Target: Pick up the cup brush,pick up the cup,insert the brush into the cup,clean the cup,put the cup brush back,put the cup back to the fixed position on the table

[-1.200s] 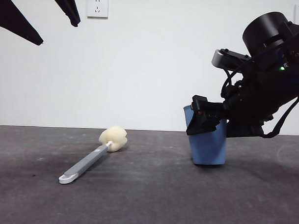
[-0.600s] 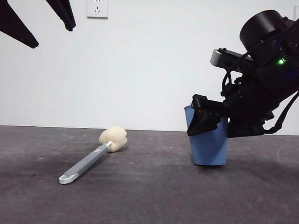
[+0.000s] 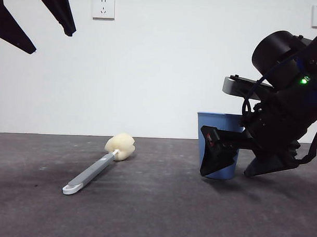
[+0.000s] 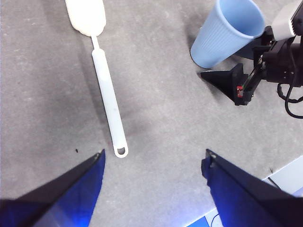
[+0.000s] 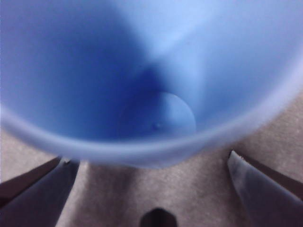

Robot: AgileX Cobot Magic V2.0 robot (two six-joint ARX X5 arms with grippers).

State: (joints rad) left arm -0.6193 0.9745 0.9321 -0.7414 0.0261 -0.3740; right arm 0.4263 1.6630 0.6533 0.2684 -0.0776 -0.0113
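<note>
1. Since the right gripper [image 3: 227, 157] has its jaws spread wide to either side of the cup [image 3: 218, 146], it holds nothing; from the right wrist view the tips stand clear of the blue wall, with bare table between.
2. That gripper sits low, just by the cup's base, tilted so its camera looks straight down the cup's mouth. I judge that angle suits a grip on or a release of the wall, but which one I cannot say.
3. The cup stands upright on the table [image 3: 155, 212], mouth up, so it needs no support from the jaws.
4. Up high on the other side, the left gripper [image 4: 154, 165] hangs well above the table with its jaws wide apart and empty. It looks down on the brush [image 4: 106, 90], which seems a fair place to wait or to start a descent.
5. The brush lies flat, well apart from the cup, sponge head toward the wall and looped end toward me. Lying loose like that, its flat handle offers the jaws a thin target close to the surface.
</note>
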